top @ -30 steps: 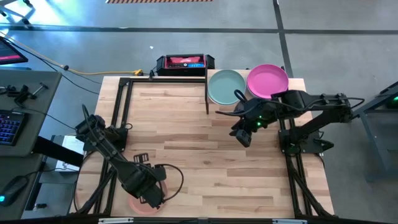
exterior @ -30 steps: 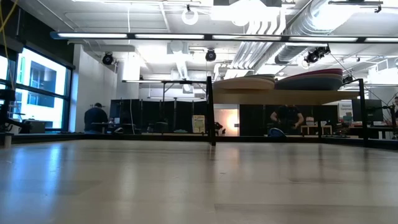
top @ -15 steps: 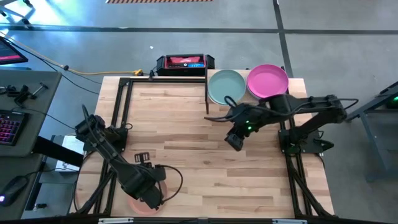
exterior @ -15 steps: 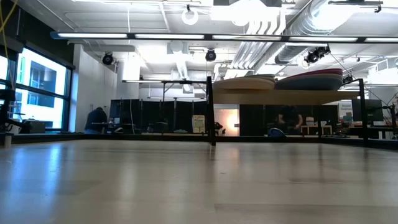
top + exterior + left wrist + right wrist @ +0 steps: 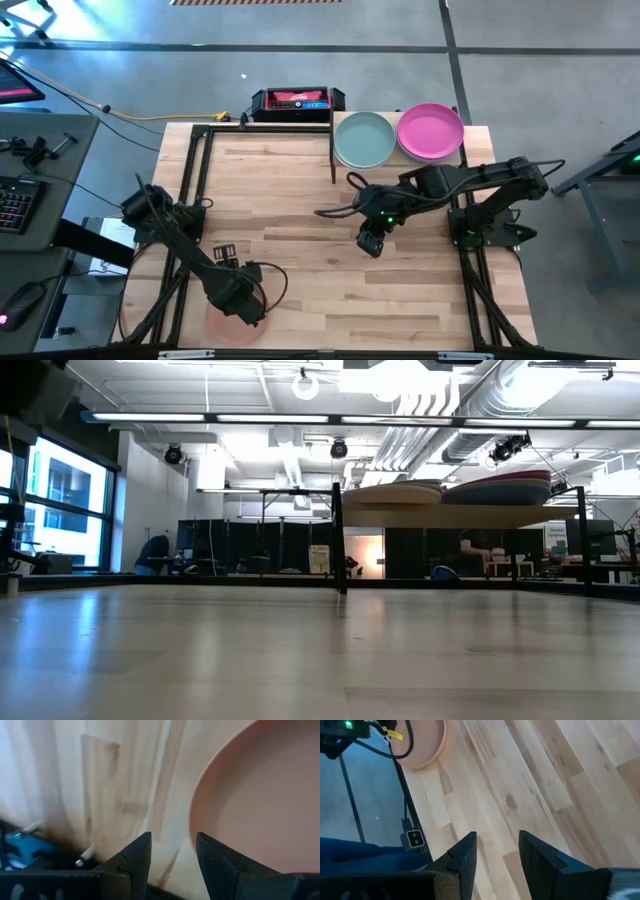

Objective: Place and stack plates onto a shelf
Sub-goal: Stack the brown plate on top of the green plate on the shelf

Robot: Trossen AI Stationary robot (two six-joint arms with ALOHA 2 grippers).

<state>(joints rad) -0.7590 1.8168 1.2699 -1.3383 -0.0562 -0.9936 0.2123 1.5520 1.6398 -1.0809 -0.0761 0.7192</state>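
Left gripper (image 5: 243,303): near front-left corner of tabletop, over peach plate; fingers (image 5: 136,855) apart w/ a narrow gap, nothing between them.
Peach plate (image 5: 250,800): flat on the wood, rim just beyond and to one side of the left fingertips; whether pad touches rim — can't tell. In high view (image 5: 222,328) partly hidden under the gripper, at table's front edge.
Right gripper (image 5: 369,243): above bare wood, mid-table, right of centre; fingers (image 5: 464,855) spread, empty.
Peach plate vs right fingers: well apart, far ahead of the tips across the boards (image 5: 422,742), beside the left arm's cabling.
Shelf (image 5: 460,515): raised light-wood board on thin black posts, back-right of table, well behind right gripper.
Teal green plate (image 5: 363,139): on shelf, left half.
Magenta plate (image 5: 431,131): on shelf, right half, just beside the teal one. Low view shows two low stacks side by side on the board; plate count per stack — can't tell.
Tabletop (image 5: 300,200): light butcher-block planks, black frame rails along left and right edges.
Room: grey floor; red-black box (image 5: 297,100) behind table's back edge; keyboard (image 5: 12,205) on a desk to the left; low view shows ceiling ducts, strip lights, windows at left, a seated person (image 5: 153,550) far back.
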